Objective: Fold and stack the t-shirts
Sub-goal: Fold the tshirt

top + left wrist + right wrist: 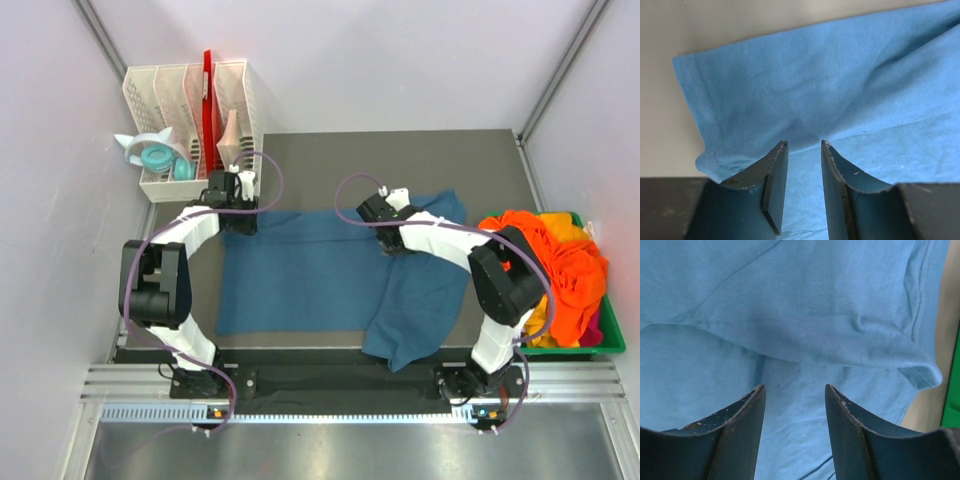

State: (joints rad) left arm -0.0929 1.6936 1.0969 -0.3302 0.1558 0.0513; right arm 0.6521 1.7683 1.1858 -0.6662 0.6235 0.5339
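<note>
— Grey table (400, 150) fills our view; what lies on it?
— Our teal-blue t-shirt (300, 275), spread out on it, with orange t-shirts (560, 265) heaped to its right.
— And the claws?
— Both at the blue shirt's far edge, holding nothing. The left gripper (804, 145) is narrowly parted, the right gripper (795, 387) wider. We should pinch that edge evenly, then fold toward us together.

Tabletop (400, 160) is recorded as dark grey-brown and matte. It is enclosed at the back and both sides by pale white wall panels (400, 60). Slanted metal frame struts (560, 68) are noted at the far corners. A white slotted desk organiser (160, 95) is placed at the far left corner. An aluminium rail (130, 380) is fitted along the near edge, and a brushed metal surface (340, 450) is seen below it. Lighting is even and diffuse.
</note>
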